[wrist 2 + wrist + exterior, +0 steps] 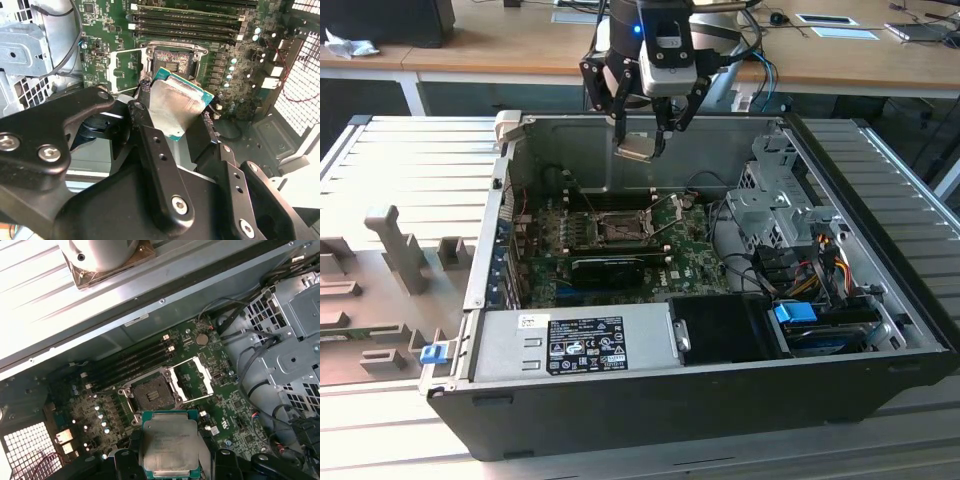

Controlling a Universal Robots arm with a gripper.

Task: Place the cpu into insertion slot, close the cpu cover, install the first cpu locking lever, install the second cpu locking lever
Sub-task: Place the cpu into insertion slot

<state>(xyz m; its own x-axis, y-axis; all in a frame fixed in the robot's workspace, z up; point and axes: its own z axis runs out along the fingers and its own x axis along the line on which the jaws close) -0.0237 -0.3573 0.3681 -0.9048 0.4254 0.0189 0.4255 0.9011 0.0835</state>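
The claw grips the cpu over the open computer case. Beneath the claw the insertion slot lies with its pin field bare, the cpu cover swung open.

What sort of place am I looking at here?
Probably a robotics lab: an open desktop computer case on a slatted metal bench, wooden desks behind, and a robot claw holding a cpu.

The tool hides part of the cpu.
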